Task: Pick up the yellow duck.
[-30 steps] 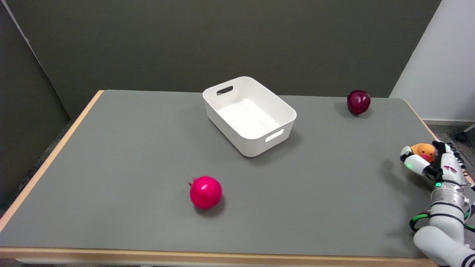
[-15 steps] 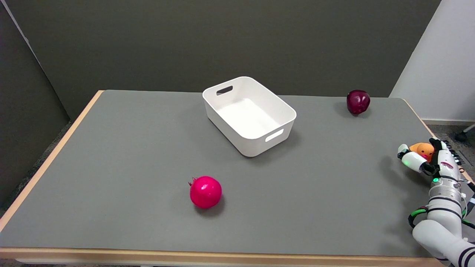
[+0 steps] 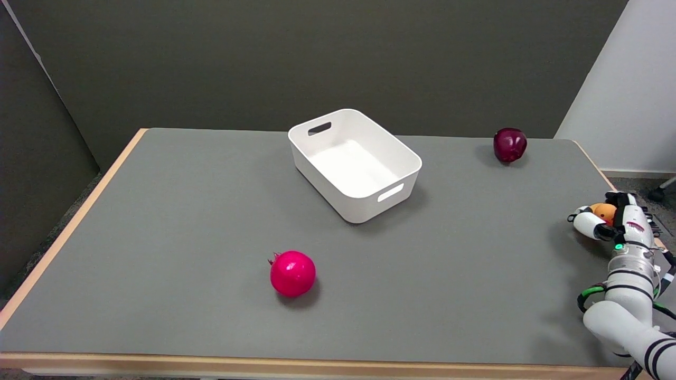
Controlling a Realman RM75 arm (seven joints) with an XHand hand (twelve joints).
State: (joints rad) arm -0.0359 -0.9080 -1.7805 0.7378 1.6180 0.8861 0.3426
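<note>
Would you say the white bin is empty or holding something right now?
Empty: the white bin shows only its bare white floor, with nothing inside.

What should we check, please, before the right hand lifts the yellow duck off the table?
1. Right hand closed around the yellow duck: ok, fingers wrap it on both sides.
2. Grip firm enough to lift: cannot tell.
3. Duck clear of the table surface: cannot tell, the hand hides its underside.
4. Nothing crowding the hand: ok, dark red apple, white bin and pink pomegranate sit well apart.
5. Table edge margin: not ok, the duck is by the right edge.
</note>
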